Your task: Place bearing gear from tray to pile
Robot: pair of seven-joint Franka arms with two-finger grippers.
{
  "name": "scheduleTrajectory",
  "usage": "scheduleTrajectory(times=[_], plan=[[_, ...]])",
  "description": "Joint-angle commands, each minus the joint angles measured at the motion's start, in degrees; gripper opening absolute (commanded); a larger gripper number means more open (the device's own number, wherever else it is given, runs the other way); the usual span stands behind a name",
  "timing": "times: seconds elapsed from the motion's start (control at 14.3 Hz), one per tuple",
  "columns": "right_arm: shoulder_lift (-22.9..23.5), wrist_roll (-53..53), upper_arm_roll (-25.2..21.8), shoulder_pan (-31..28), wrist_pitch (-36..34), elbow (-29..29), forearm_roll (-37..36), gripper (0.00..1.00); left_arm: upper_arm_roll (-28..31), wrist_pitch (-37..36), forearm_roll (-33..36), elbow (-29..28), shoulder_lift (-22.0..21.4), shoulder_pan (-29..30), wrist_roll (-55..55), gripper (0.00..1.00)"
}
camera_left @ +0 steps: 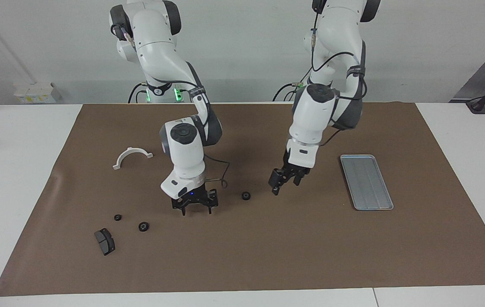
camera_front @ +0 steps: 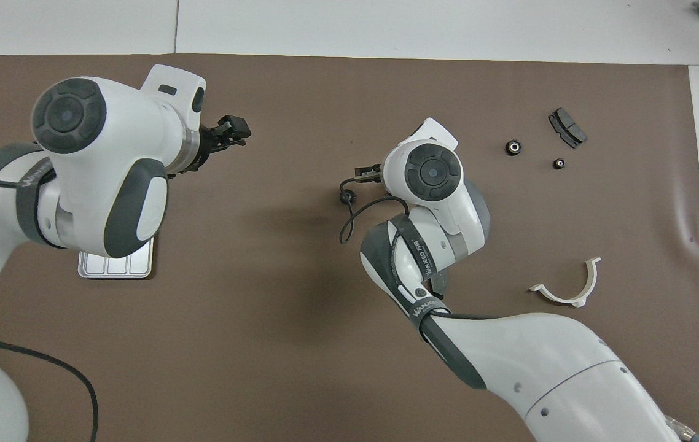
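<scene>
The silver-grey tray (camera_left: pixel 366 182) lies on the brown mat at the left arm's end with nothing in it; in the overhead view only its end (camera_front: pixel 116 267) shows under the left arm. One black gear (camera_left: pixel 246 195) (camera_front: pixel 346 197) lies on the mat between the two grippers. The pile is two black gears (camera_left: pixel 117 217) (camera_left: pixel 143 226), also seen from overhead (camera_front: pixel 559 163) (camera_front: pixel 513 147), toward the right arm's end. My left gripper (camera_left: pixel 284 186) (camera_front: pixel 234 131) is open and empty, up over the mat between gear and tray. My right gripper (camera_left: pixel 195 210) is open and empty, low over the mat beside the lone gear.
A dark grey brake pad (camera_left: pixel 104 241) (camera_front: pixel 567 127) lies by the pile, farther from the robots. A white half-ring clamp (camera_left: pixel 131 157) (camera_front: pixel 570 288) lies nearer to the robots. The brown mat (camera_left: pixel 268 256) covers most of the white table.
</scene>
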Motion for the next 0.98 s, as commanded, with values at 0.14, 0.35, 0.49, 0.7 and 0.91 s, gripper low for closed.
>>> scheduleTrajectory(times=[0.14,0.35,0.49,0.7,0.91], plan=[[0.29,1.72,-0.09,4.01,2.52,-0.65,-0.19,0.98,-0.56,-5.91,-1.23,-1.28,-2.47,4.57,10.38,1.0],[0.29,1.28,-0.09,4.72,2.53,-1.0,-0.81,0.96,-0.47,-10.47,-1.23,-1.28,-4.13,8.34,20.72,1.0],[0.46,1.1,-0.09,5.86,2.53,-1.0,-0.98,0.93,-0.29,-13.2,-1.23,-1.28,-5.19,10.37,29.77,1.0],[0.73,0.49,-0.18,6.48,2.26,-1.7,-2.3,0.85,0.06,-17.85,0.87,-1.1,-6.25,10.38,40.01,1.0],[0.73,0.49,-0.18,6.48,2.18,-2.06,-2.3,0.69,-0.12,-17.87,2.2,-1.1,-6.51,10.12,39.75,1.0]])
